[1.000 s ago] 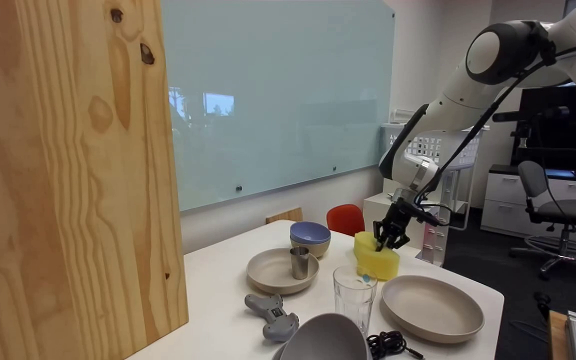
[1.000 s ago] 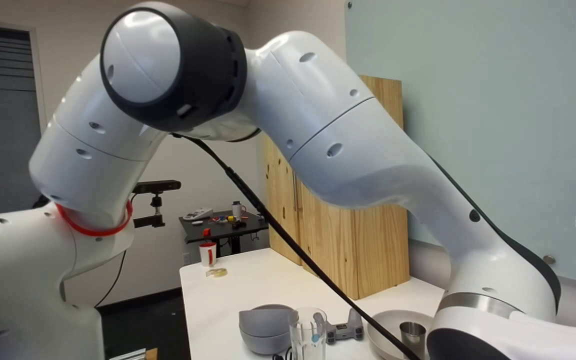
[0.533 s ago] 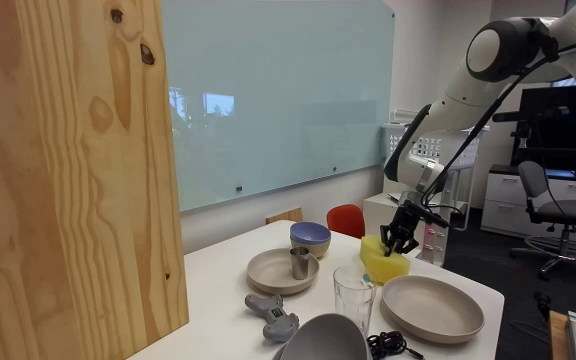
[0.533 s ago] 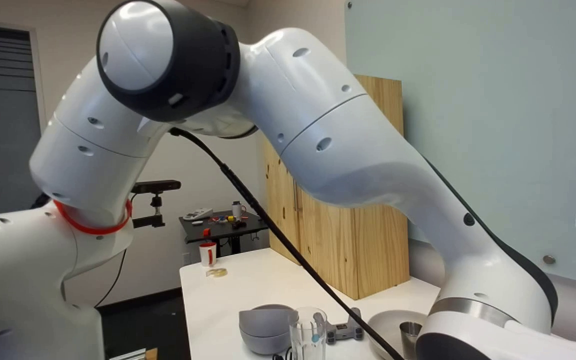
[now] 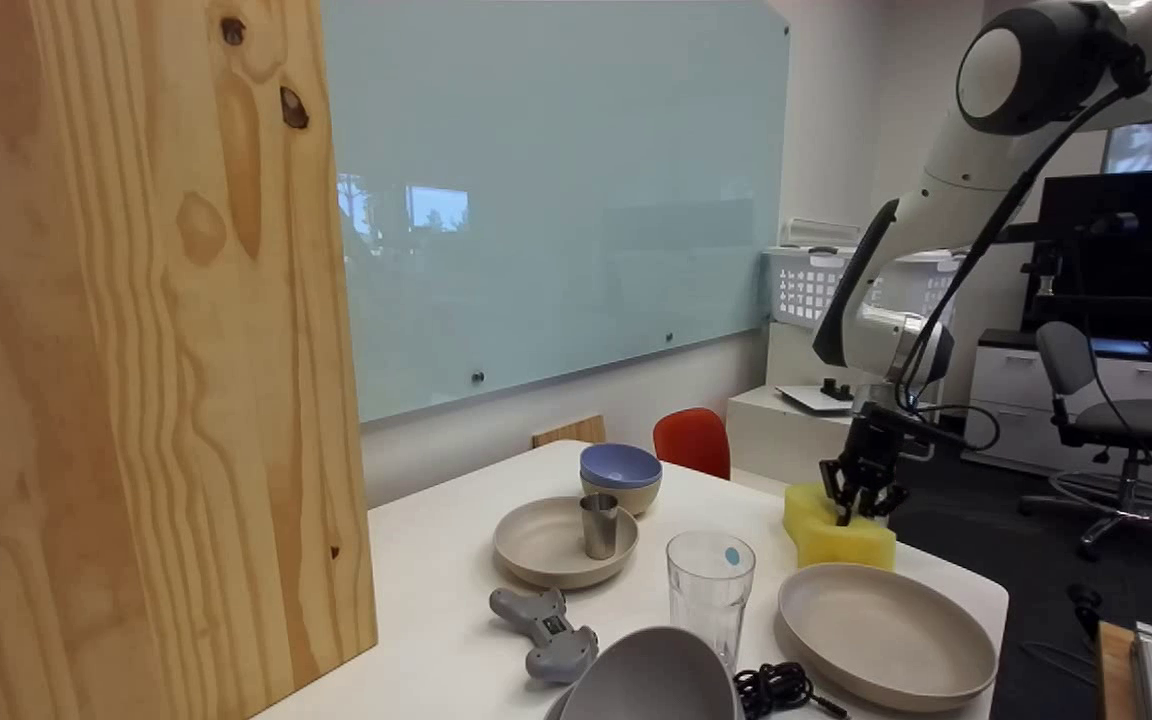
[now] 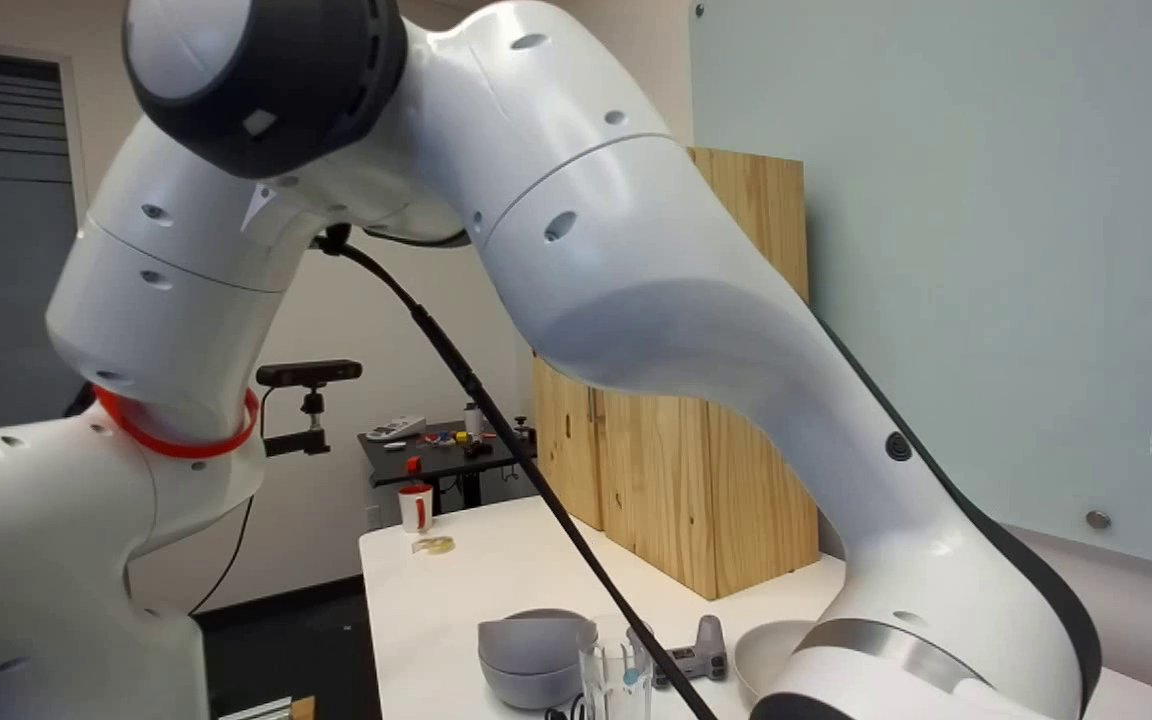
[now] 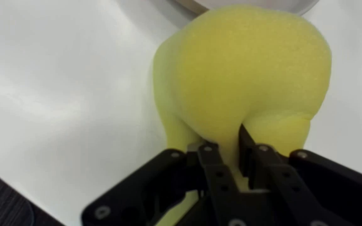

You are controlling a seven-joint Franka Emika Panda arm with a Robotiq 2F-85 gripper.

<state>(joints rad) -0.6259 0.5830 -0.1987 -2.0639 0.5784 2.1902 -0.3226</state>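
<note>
I see a plain yellow sponge against my black gripper and the white table; the plates are beige, the controller mid-grey, the cable black, and the clear glass carries one blue dot. My screen also gives me a blue bowl, a silvery cup, a red chair and a pale blue-green board, while the cabinet is honey-toned wood with wavy darker grain and brown knots. My arm is white and black, with a red ring.
</note>
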